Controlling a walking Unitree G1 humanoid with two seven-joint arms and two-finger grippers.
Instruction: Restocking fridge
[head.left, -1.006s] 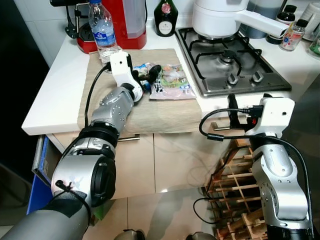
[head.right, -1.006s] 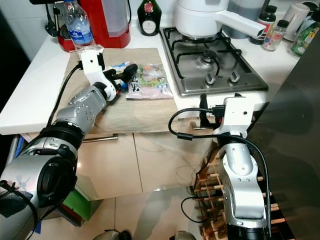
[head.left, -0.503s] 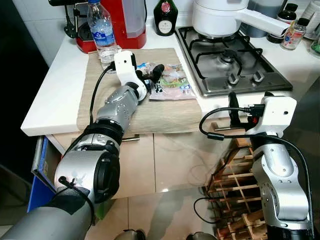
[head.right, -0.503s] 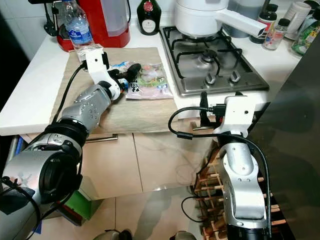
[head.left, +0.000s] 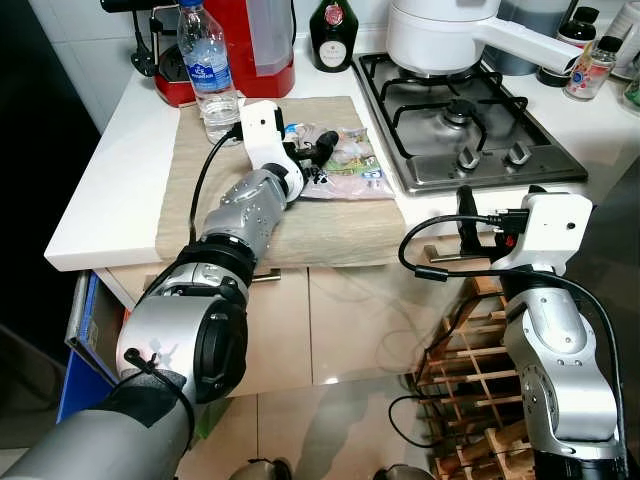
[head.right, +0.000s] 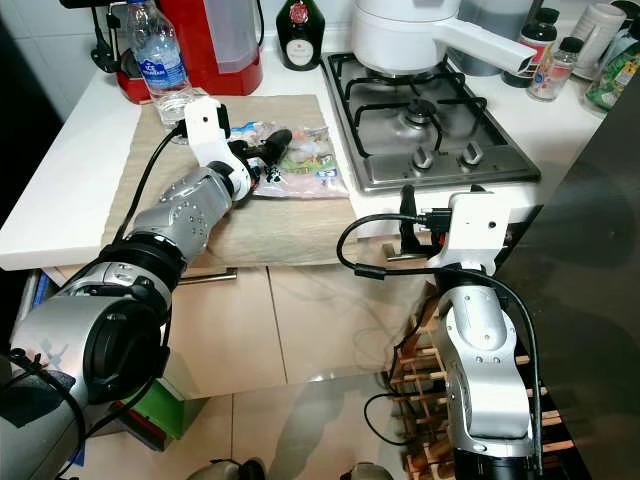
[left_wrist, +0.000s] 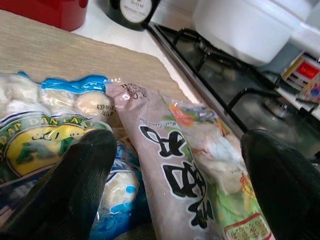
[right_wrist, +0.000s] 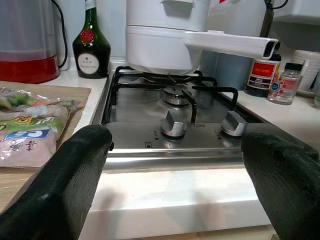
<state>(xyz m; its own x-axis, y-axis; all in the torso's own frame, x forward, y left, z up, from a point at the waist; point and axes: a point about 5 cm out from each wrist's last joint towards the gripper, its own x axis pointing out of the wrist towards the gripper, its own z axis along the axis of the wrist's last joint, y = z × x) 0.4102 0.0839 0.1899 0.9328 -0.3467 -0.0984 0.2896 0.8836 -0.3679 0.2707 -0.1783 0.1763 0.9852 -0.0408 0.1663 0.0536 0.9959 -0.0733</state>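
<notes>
Left wrist view: two frozen-food packets (left_wrist: 165, 165) lie on the wooden board (head.left: 300, 225) beside the gas hob (head.left: 465, 120). The left gripper (left_wrist: 180, 185) hangs just over them, fingers spread wide. The right gripper (right_wrist: 182, 185), also spread, sits at the counter edge (right_wrist: 165, 200) before the hob knobs.

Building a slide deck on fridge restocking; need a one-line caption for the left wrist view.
Open left gripper poised over two frozen food packets on the wooden board beside the stove.
</notes>
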